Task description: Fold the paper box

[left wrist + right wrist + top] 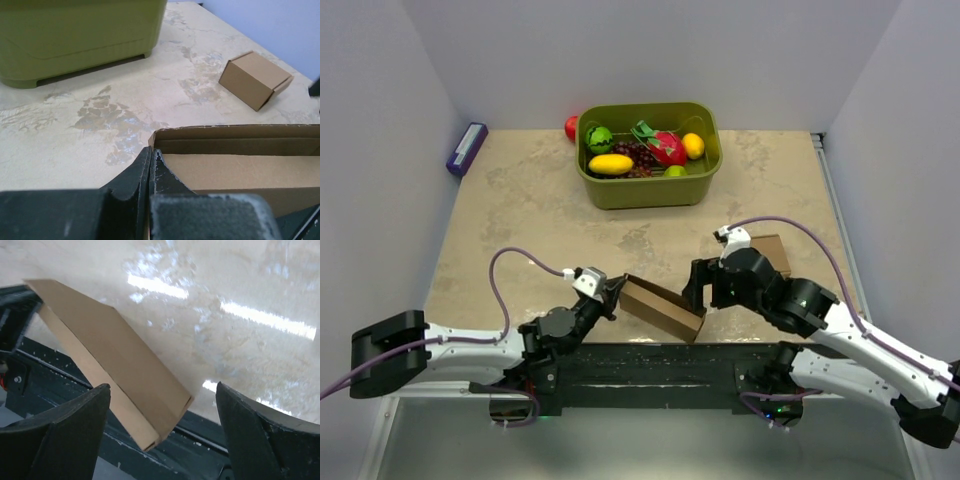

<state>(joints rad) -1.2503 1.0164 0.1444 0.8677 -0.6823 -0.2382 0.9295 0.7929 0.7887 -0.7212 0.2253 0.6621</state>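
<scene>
- Two grippers meet at one brown carton, the paper box [663, 308]. It is held tilted above the near edge of the table [520, 220], between the arms and partly over the dark base rail [650, 365].
- Left gripper [612, 296]: fingers [135, 175] pressed together, pinching the box's left end wall. That pinch seems to carry the whole box.
- Right gripper [162, 390]: fingers [75, 432] spread wide and empty, hanging over the box's right end, touching nothing that I can see.
- Box looks half formed: long walls up, a shallow trough inside.
- Step in hand, my guess: the right gripper takes the free end so a flap can be turned in.
- To do it well: use the left pinch as the anchor. Bring the right fingers down astride one wall only, near a crease. Close gently, since cardboard crushes. Fold slowly, so the box doesn't twist out of the pinch or fall.
- Small cardboard cube [255, 80] lies well apart; green bin [650, 190] of fruit sits at the far side. Leave both alone.
</scene>
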